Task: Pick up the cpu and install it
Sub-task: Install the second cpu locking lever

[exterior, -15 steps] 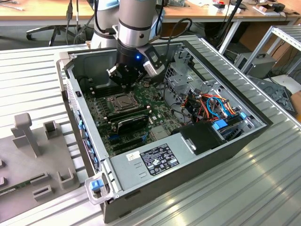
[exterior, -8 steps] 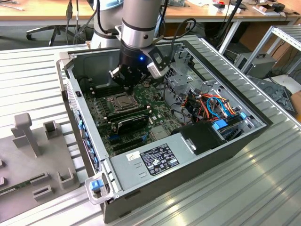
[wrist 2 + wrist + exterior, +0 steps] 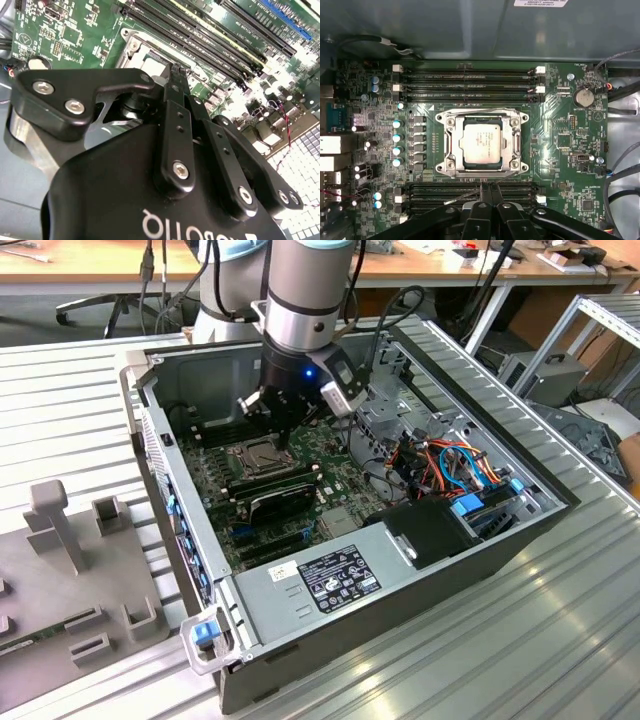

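The cpu (image 3: 481, 143), a small grey-tan square, lies flat inside the silver socket frame (image 3: 445, 150) on the green motherboard (image 3: 560, 145). In the first wrist view my gripper (image 3: 487, 192) is shut, its black fingers pressed together with nothing between them, just off the socket's edge over the memory slots (image 3: 470, 189). A thin metal lever rod (image 3: 470, 192) slants past the fingertips. In the exterior view the gripper (image 3: 272, 438) hangs low over the socket (image 3: 256, 453) inside the open computer case (image 3: 560, 502). The second wrist view has the fingers (image 3: 176, 115) closing to a tip above the socket (image 3: 133, 46).
Memory slots (image 3: 470, 82) lie on the socket's other side too. Capacitors (image 3: 396, 142), cables (image 3: 450, 465) and a grey power supply (image 3: 330, 580) crowd the case. A grey fixture with slots (image 3: 70, 540) stands on the ribbed table at the exterior view's left.
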`<action>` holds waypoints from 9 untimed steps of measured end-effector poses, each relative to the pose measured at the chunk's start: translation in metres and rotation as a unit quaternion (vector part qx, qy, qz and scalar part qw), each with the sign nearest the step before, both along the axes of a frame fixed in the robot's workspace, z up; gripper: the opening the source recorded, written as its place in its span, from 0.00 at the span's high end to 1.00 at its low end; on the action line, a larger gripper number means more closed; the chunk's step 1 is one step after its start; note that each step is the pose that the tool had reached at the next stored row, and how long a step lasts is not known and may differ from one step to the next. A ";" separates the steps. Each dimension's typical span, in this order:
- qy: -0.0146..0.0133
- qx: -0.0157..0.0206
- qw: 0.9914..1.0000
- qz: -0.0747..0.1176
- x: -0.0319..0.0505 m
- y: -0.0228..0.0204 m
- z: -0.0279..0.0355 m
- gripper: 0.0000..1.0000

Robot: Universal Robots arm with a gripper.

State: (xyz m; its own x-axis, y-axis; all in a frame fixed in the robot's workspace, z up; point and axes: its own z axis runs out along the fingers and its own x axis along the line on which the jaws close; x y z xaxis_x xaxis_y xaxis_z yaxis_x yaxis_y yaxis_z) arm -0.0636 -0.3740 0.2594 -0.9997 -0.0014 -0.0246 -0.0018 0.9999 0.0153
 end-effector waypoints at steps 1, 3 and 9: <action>0.000 0.000 1.000 0.000 -0.0009 -0.0001 0.0000 0.89; 0.000 0.000 1.000 0.000 -0.0025 -0.0004 0.0000 0.89; 0.001 -0.001 1.000 0.000 -0.0038 -0.0008 -0.0001 0.89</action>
